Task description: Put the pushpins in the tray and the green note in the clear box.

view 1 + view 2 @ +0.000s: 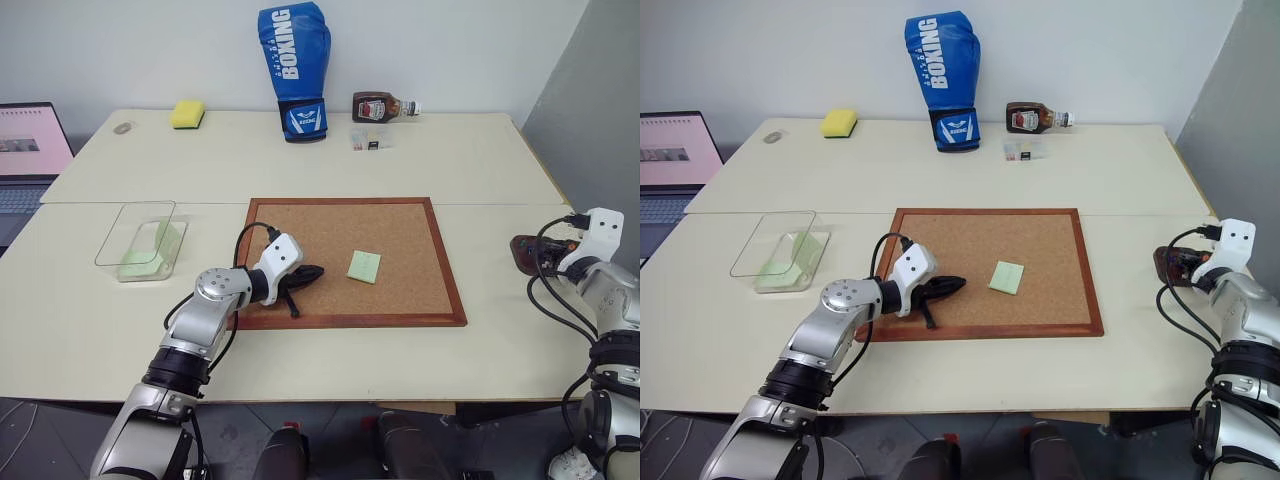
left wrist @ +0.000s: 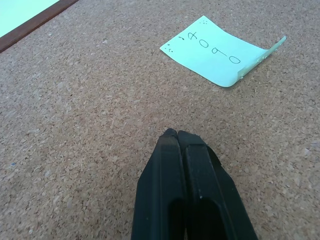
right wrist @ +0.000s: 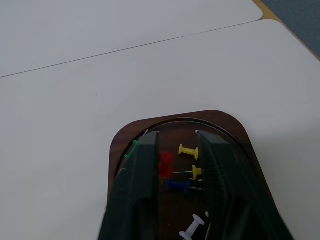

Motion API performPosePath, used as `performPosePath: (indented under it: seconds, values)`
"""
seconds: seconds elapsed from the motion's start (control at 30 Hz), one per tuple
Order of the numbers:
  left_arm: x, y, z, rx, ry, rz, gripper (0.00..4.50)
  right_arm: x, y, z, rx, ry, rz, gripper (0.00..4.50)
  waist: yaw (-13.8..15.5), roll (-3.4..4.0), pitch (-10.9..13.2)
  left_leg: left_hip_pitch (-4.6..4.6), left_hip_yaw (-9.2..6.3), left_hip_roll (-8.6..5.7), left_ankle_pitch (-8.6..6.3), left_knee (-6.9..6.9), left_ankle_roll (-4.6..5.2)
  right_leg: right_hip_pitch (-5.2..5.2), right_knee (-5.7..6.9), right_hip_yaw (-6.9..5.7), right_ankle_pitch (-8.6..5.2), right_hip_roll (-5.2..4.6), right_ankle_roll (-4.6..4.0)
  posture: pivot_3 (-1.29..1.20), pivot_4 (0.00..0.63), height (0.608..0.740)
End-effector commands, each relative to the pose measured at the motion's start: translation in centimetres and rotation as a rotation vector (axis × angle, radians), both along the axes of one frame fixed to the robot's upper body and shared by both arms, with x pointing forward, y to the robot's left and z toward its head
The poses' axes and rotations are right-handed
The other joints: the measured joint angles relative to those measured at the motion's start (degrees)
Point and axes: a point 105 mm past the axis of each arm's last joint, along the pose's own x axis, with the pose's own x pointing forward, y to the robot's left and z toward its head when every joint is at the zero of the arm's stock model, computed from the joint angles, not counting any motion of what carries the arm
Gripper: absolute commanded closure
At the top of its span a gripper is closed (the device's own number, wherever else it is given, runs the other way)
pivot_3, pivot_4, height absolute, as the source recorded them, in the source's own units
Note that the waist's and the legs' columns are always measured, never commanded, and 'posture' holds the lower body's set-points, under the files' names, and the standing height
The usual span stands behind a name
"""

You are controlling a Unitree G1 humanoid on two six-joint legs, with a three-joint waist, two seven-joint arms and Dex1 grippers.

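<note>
The pale-green note [image 1: 364, 266] lies flat on the cork board, with handwriting on it [image 2: 220, 55] and one edge curled up. My left gripper [image 1: 315, 272] rests shut on the cork just left of the note, its tips [image 2: 177, 134] a short way from it and holding nothing. The dark brown tray [image 1: 522, 252] sits at the table's right edge. My right gripper [image 3: 177, 137] hovers open over the tray [image 3: 150, 127]. Inside lie a red pushpin [image 3: 166, 164], a green one [image 3: 132, 149], and yellow, blue and white ones. The clear box [image 1: 140, 240] stands at the left with something pale green inside.
The wood-framed cork board [image 1: 300, 225] fills the table's middle. Along the back stand a blue boxing glove [image 1: 296, 70], a yellow sponge [image 1: 187, 114], a sauce bottle [image 1: 380, 106] and a tiny clear case [image 1: 368, 138]. A laptop [image 1: 30, 150] sits far left.
</note>
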Motion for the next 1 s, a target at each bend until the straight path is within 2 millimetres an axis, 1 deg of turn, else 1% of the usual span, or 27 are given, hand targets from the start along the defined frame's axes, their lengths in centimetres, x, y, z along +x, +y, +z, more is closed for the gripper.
performPosePath:
  seconds: [0.03,0.07,0.1,0.17,0.2,0.23,0.27,0.37,0.5,0.6,0.63,0.7,0.73,0.77,0.8,0.87,0.9,0.93,1.0]
  values:
    - [-0.4,0.1,-1.2,0.030,0.039,-0.002,4.50,0.0,-0.7,1.8,-0.015,-0.053,-0.018,2.12,-0.1,0.00,0.0,0.00,0.00,0.00,0.00,0.00,0.00,0.00,0.00,0.00,0.00,0.00,0.00,0.00,0.150,0.740]
    - [-0.4,0.1,-1.2,0.030,0.039,-0.004,4.50,-0.1,-0.8,1.9,-0.016,-0.054,-0.018,1.98,-0.1,0.00,0.0,0.00,0.00,0.00,0.00,0.00,0.00,0.00,0.00,0.00,0.00,0.00,0.00,0.00,0.150,0.740]
    - [-0.4,0.0,-1.2,0.030,0.039,-0.005,4.50,-0.1,-0.8,1.9,-0.017,-0.054,-0.019,1.69,-0.1,0.00,0.0,0.00,0.00,0.00,0.00,0.00,0.00,0.00,0.00,0.00,0.00,0.00,0.00,0.00,0.150,0.740]
    - [-0.4,0.0,-1.2,0.030,0.039,-0.007,4.50,-0.2,-0.9,1.9,-0.033,-0.052,-0.021,1.36,-0.1,0.00,0.0,0.00,0.00,0.00,0.00,0.00,0.00,0.00,0.00,0.00,0.00,0.00,0.00,0.00,0.150,0.740]
    - [-0.3,0.0,-1.1,0.030,0.039,-0.007,4.50,-0.2,-1.0,1.9,-0.040,-0.051,-0.022,1.05,-0.1,0.00,0.0,0.00,0.00,0.00,0.00,0.00,0.00,0.00,0.00,0.00,0.00,0.00,0.00,0.00,0.150,0.740]
    - [-0.3,0.0,-1.1,0.029,0.039,-0.007,4.50,-0.3,-1.1,1.9,-0.049,-0.051,-0.023,0.87,-0.1,0.00,0.0,0.00,0.00,0.00,0.00,0.00,0.00,0.00,0.00,0.00,0.00,0.00,0.00,0.00,0.150,0.740]
    - [-0.3,-0.1,-1.1,0.029,0.038,-0.007,4.50,-0.3,-1.1,1.9,-0.063,-0.051,-0.023,0.60,-0.1,0.00,0.0,0.00,0.00,0.00,0.00,0.00,0.00,0.00,0.00,0.00,0.00,0.00,0.00,0.00,0.150,0.740]
    - [-0.3,-0.1,-1.1,0.029,0.038,-0.007,4.50,-0.3,-1.2,2.0,-0.163,-0.053,-0.012,0.04,-0.1,0.00,0.0,0.00,0.00,0.00,0.00,0.00,0.00,0.00,0.00,0.00,0.00,0.00,0.00,0.00,0.150,0.740]
    - [-0.3,-0.1,-1.2,0.029,0.039,-0.006,4.50,-0.2,-0.9,2.2,-0.255,-0.066,0.015,0.04,-0.1,0.00,0.0,0.00,0.00,0.00,0.00,0.01,0.00,0.00,0.00,0.00,0.00,0.00,0.00,0.00,0.150,0.740]
    - [-0.3,0.0,-1.2,0.030,0.040,-0.002,4.50,0.0,-0.1,2.9,-0.304,-0.103,0.056,0.04,-0.1,0.00,0.0,0.00,0.01,-0.01,0.00,0.01,0.00,0.00,0.00,0.01,0.00,0.00,0.01,0.00,0.150,0.740]
    - [-0.3,0.1,-1.2,0.030,0.040,-0.001,4.50,0.0,0.4,3.3,-0.317,-0.121,0.081,0.04,-0.1,0.00,0.0,0.00,0.00,0.00,0.00,0.02,0.00,0.00,0.00,0.01,0.00,0.00,0.01,0.00,0.150,0.740]
    - [-0.4,0.1,-1.2,0.030,0.041,0.000,4.50,0.1,2.6,4.2,-0.334,-0.170,0.184,0.04,-0.1,0.01,0.0,0.00,0.00,0.00,0.00,0.02,0.00,0.00,0.00,0.00,0.00,0.00,0.01,0.00,0.150,0.740]
    - [-0.4,0.2,-1.2,0.030,0.041,0.001,4.50,-0.1,4.5,4.7,-0.360,-0.200,0.277,0.04,-0.1,0.01,0.0,0.00,-0.01,0.00,0.00,0.01,0.00,0.00,0.01,0.00,0.00,0.00,0.01,0.00,0.150,0.740]
    - [-0.4,0.2,-1.2,0.029,0.042,0.002,4.50,-0.3,5.7,4.9,-0.377,-0.217,0.339,0.04,-0.1,0.01,0.0,0.00,-0.01,0.00,0.00,0.01,0.00,0.00,0.00,-0.01,0.00,0.00,0.01,0.00,0.150,0.740]
    - [-0.4,0.2,-1.2,0.029,0.042,0.004,4.50,-0.8,8.0,5.2,-0.368,-0.243,0.442,0.04,-0.1,0.01,0.0,0.00,-0.02,0.00,0.00,0.01,0.00,0.00,0.01,0.00,0.00,0.00,0.01,0.00,0.150,0.740]
    - [-0.3,0.3,-1.2,0.029,0.043,0.007,4.50,-1.8,10.9,5.5,-0.345,-0.272,0.577,0.04,-0.2,0.02,0.0,0.01,-0.04,0.01,0.00,0.00,0.00,0.01,0.00,-0.02,0.00,0.01,0.02,0.00,0.150,0.740]
    - [-0.3,0.3,-1.2,0.028,0.043,0.007,4.50,-2.9,13.6,5.5,-0.326,-0.287,0.704,0.04,-0.2,0.02,0.0,0.02,-0.05,0.02,0.00,0.00,0.00,0.02,0.01,-0.03,0.00,0.01,0.02,0.00,0.150,0.740]
    - [-0.3,0.3,-1.1,0.027,0.043,0.008,4.50,-3.8,15.6,5.4,-0.310,-0.294,0.805,0.04,-0.2,0.02,0.0,0.01,-0.05,0.02,0.00,0.01,0.00,0.02,0.01,-0.03,0.00,0.01,0.02,0.00,0.150,0.740]
    - [-0.2,0.2,-1.1,0.024,0.044,0.009,4.50,-5.6,19.0,5.1,-0.287,-0.304,0.970,0.04,-0.2,0.02,0.0,0.01,-0.12,0.02,0.00,0.02,0.00,0.04,0.00,-0.09,-0.01,0.01,0.02,0.00,0.150,0.740]
